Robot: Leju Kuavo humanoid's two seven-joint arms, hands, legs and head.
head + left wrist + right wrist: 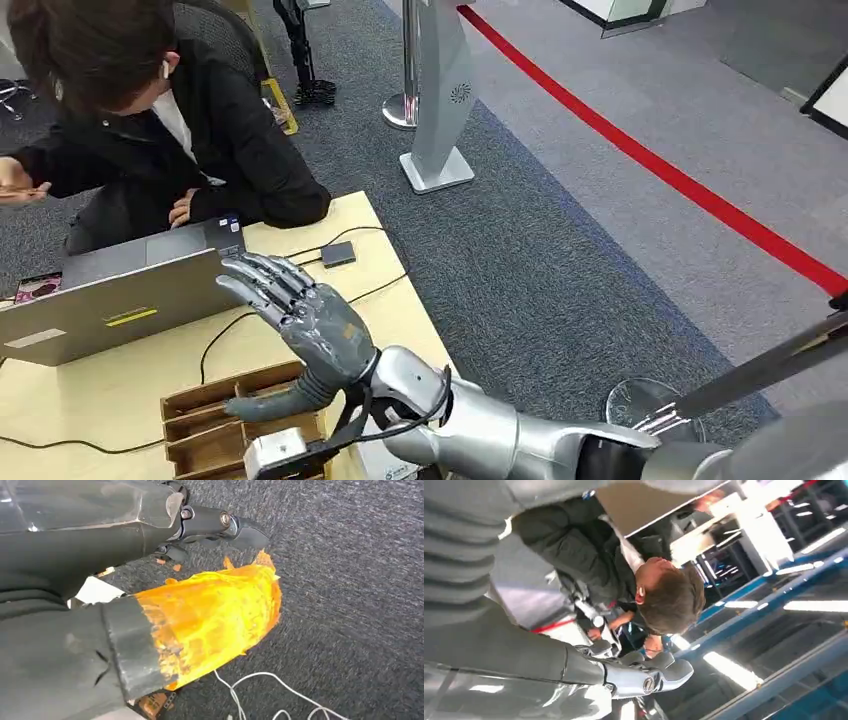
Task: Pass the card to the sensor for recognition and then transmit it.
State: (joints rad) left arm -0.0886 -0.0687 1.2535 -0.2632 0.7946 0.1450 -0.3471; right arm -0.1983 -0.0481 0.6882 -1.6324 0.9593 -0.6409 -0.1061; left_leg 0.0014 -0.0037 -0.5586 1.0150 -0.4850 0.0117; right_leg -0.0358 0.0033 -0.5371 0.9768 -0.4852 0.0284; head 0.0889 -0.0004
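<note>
My right hand (300, 320) hovers over the pale wooden table (400, 300), fingers spread and palm empty, just in front of the laptop. In the right wrist view the same hand (644, 675) has straight fingers with nothing between them. A small black square sensor (338, 253) with a cable lies on the table just beyond the hand. A wooden compartment box (205, 425) sits under the wrist. My left hand (210, 570) hangs over grey carpet; its thumb (215, 620) is wrapped in orange film, its dark fingers (220, 522) are apart from it, and it holds nothing.
A person in a black jacket (200, 130) sits at the table's far side behind a grey laptop (120, 295). Black cables cross the table. A white stand (440, 100) and a chrome post (405, 105) stand to the right on the carpet, with a red barrier belt strung above it.
</note>
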